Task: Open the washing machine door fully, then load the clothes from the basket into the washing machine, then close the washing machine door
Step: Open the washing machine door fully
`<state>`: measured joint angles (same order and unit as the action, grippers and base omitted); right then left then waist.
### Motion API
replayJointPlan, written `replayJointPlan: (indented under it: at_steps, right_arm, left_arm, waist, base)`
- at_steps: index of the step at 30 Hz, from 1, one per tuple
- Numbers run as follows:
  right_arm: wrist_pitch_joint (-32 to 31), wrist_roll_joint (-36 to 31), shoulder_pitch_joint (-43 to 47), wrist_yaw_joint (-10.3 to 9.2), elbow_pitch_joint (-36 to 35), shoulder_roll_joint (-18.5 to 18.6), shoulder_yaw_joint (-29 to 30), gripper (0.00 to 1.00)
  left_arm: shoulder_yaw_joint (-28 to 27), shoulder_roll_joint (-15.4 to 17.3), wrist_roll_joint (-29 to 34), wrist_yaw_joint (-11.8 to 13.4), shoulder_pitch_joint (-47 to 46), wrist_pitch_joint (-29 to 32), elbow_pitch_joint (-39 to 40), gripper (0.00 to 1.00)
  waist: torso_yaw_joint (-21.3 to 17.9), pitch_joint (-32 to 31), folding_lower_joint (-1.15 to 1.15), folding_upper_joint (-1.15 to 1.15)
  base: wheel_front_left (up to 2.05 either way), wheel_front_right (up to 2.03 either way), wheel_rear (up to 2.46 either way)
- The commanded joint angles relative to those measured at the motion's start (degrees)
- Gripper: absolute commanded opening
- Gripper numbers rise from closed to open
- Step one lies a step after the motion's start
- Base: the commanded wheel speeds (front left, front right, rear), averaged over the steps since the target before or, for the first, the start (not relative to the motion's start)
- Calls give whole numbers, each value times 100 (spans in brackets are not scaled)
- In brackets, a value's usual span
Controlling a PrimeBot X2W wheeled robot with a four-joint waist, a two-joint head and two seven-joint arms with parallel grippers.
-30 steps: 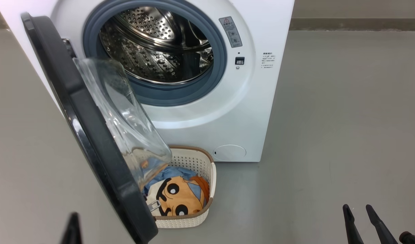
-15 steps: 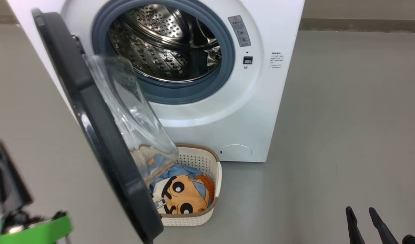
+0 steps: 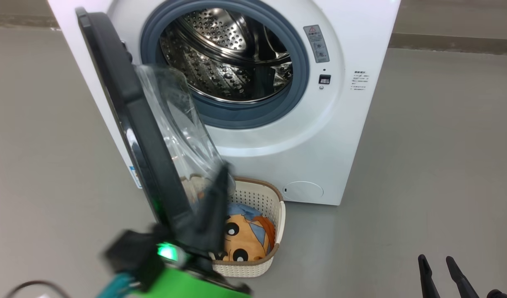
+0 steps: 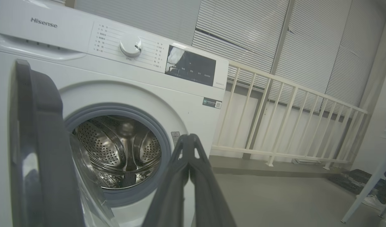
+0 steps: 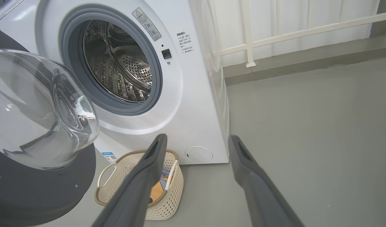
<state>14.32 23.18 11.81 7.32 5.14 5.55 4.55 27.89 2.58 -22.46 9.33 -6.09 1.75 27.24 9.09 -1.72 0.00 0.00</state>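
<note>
The washing machine [image 3: 352, 136] stands with its steel drum [image 3: 232, 58] exposed. The washing machine door [image 3: 133, 120] swings out to the left, its glass bulge [image 3: 179, 124] facing the opening. Below it, the basket [image 3: 280, 215] sits on the floor against the washer, with the tan cartoon-face clothes [image 3: 245, 242] in it. My left gripper [image 3: 222, 171], blurred and shut on nothing, points up beside the glass, above the basket; whether it touches the glass is unclear. In the left wrist view, its fingertips [image 4: 189, 138] meet to the right of the drum [image 4: 117, 148]. My right gripper [image 3: 435, 260] is open at the lower right, well away.
Grey floor [image 3: 435, 157] spreads to the right of the washer and to its left. A white railing [image 4: 290, 126] runs behind the washer on its right side. A white table leg [image 4: 367, 192] stands at the far right of the left wrist view.
The head camera has shifted, moving the whole picture to the right. My left arm has risen from the lower left and swung right, past the door's edge to its glass side. The right gripper is unchanged.
</note>
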Motion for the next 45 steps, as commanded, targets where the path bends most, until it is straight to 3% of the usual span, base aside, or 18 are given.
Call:
replayJointPlan:
  at_steps: [1,7,14,24,45]
  right_arm:
    - [68,-63,-97,17,-143,76,-129,100]
    - [68,-42,-131,17,-140,65,-152,100]
    - [68,-29,-132,17,-125,73,-154,100]
    - [68,-14,-112,17,-186,91,-106,100]
    - [68,9,-187,17,-215,144,-129,100]
  left_arm:
    - [-113,30,-95,22,-191,37,68,0]
    - [411,41,-417,50,-11,292,-885,0]
    - [456,43,-422,202,89,108,-1720,0]
    - [461,37,-236,601,-13,-163,-1994,0]
    - [462,31,-310,1133,-269,-654,-2704,0]
  waist:
    - [19,14,0,0]
    - [86,71,0,0]
    - [120,109,0,0]
    - [254,171,0,0]
    - [731,291,0,0]
  base:
    - [0,0,0]
    - [0,0,0]
    - [0,0,0]
    - [0,0,0]
    - [0,0,0]
